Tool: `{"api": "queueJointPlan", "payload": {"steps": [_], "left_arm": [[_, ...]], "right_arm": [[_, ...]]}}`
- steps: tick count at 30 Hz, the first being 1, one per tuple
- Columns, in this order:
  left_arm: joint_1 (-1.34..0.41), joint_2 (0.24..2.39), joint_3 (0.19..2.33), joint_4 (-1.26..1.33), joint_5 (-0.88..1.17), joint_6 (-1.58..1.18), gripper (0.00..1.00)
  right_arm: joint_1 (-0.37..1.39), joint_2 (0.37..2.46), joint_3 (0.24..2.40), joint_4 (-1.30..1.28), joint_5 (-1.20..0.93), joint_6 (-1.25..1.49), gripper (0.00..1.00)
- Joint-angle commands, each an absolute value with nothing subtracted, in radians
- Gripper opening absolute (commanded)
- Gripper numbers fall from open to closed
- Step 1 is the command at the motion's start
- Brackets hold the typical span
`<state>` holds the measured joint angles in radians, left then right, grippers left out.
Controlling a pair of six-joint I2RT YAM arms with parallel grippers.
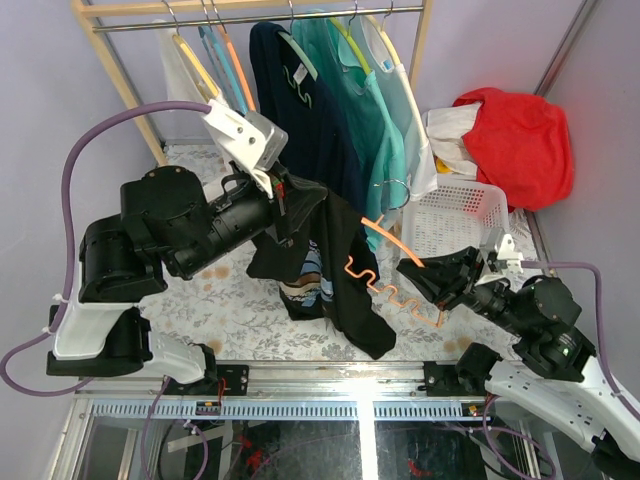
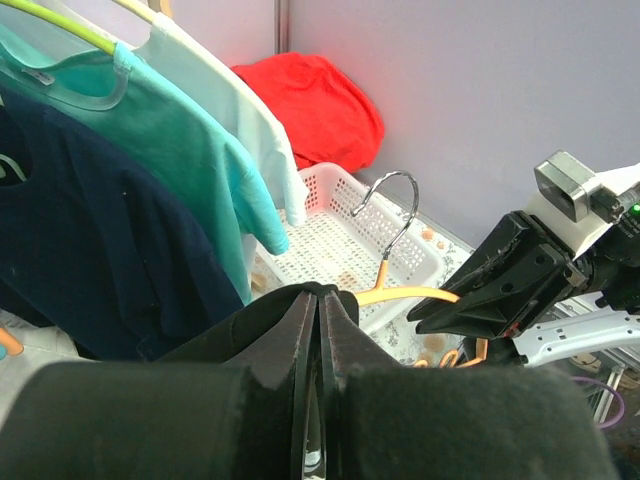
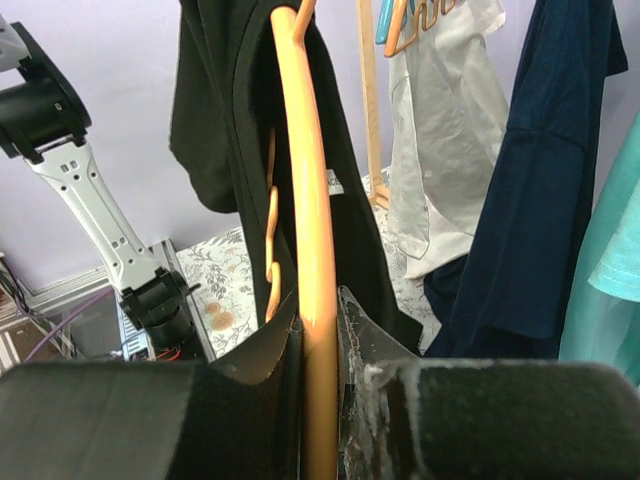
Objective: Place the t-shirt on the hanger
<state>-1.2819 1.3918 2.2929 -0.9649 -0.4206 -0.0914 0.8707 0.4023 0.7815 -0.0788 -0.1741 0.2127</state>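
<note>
From above, the left gripper (image 1: pixel 288 197) holds the black t-shirt (image 1: pixel 345 270) aloft, with the orange hanger (image 1: pixel 378 272) beside it and reaching to the right gripper (image 1: pixel 418 270). The wrist views show the grips themselves: left fingers (image 2: pixel 285 345) are pinched on black cloth, right fingers (image 3: pixel 265 350) are clamped on the hanger's arm, and the shirt lies against it higher up. The left wrist view also shows the silver hook (image 2: pixel 398 212).

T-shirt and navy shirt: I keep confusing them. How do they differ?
The t-shirt is black and pinched up by the left gripper; the navy shirt hangs from the rail. The t-shirt shows a colourful graphic, the navy shirt a small light emblem. Both are dark and hang down.
</note>
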Motion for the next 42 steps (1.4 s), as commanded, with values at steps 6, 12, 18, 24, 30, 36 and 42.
{"api": "queueJointPlan", "payload": {"steps": [6, 12, 18, 24, 30, 36, 42], "left_arm": [[-1.28, 1.382, 2.341, -0.903, -0.345, -0.078, 0.0], [-1.28, 1.373, 2.334, -0.911, -0.347, -0.08, 0.0], [-1.28, 1.37, 2.331, -0.929, -0.348, -0.086, 0.0], [-1.28, 1.371, 2.316, -0.918, -0.322, -0.09, 0.0], [-1.28, 1.376, 2.315, -0.916, -0.317, -0.088, 0.0], [-1.28, 1.354, 2.279, -0.917, -0.382, -0.085, 0.06], [-1.281, 1.311, 2.217, -0.913, -0.488, -0.07, 0.18]], "right_arm": [[0.871, 0.428, 0.826, 0.004, -0.098, 0.132, 0.0], [0.872, 0.413, 0.872, -0.01, 0.009, 0.061, 0.0], [0.871, 0.419, 0.952, -0.075, 0.031, 0.011, 0.0], [0.872, 0.413, 0.905, -0.003, 0.042, 0.009, 0.0], [0.872, 0.369, 0.797, 0.189, -0.008, 0.074, 0.0], [0.872, 0.338, 0.78, 0.214, -0.049, 0.112, 0.0], [0.872, 0.27, 0.79, 0.186, -0.061, 0.134, 0.0]]}}
